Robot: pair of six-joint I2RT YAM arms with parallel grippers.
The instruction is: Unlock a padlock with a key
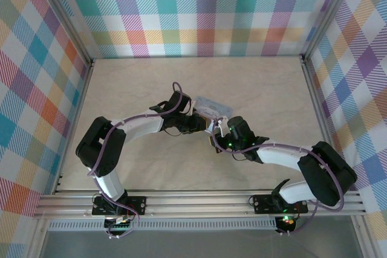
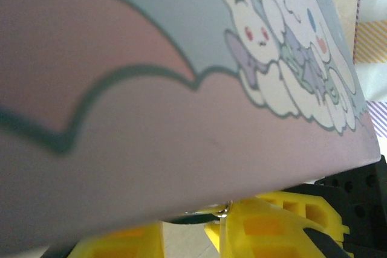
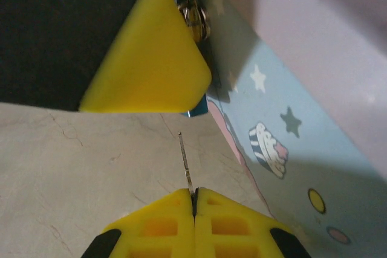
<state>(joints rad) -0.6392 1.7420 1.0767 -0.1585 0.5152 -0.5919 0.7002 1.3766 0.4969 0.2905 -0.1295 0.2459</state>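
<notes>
The padlock (image 3: 199, 109) shows as a small dark blue corner under a yellow finger (image 3: 148, 58) of my left gripper. In the left wrist view its dark body (image 2: 184, 218) and silvery shackle (image 2: 223, 210) sit between the yellow fingers of my left gripper (image 2: 187, 234), which is shut on it. My right gripper (image 3: 195, 194) is shut on the key (image 3: 185, 161). The thin blade points at the padlock, its tip a short way off. From above, both grippers (image 1: 204, 124) (image 1: 216, 134) meet mid-table.
A pale blue tin box (image 1: 213, 107) with white cartoon figures lies right against both grippers, close over the left wrist camera (image 2: 181, 89) and along the right of the key (image 3: 290, 119). Metal rings (image 3: 195, 13) hang by the left finger. Beige tabletop (image 1: 151, 83) lies all round.
</notes>
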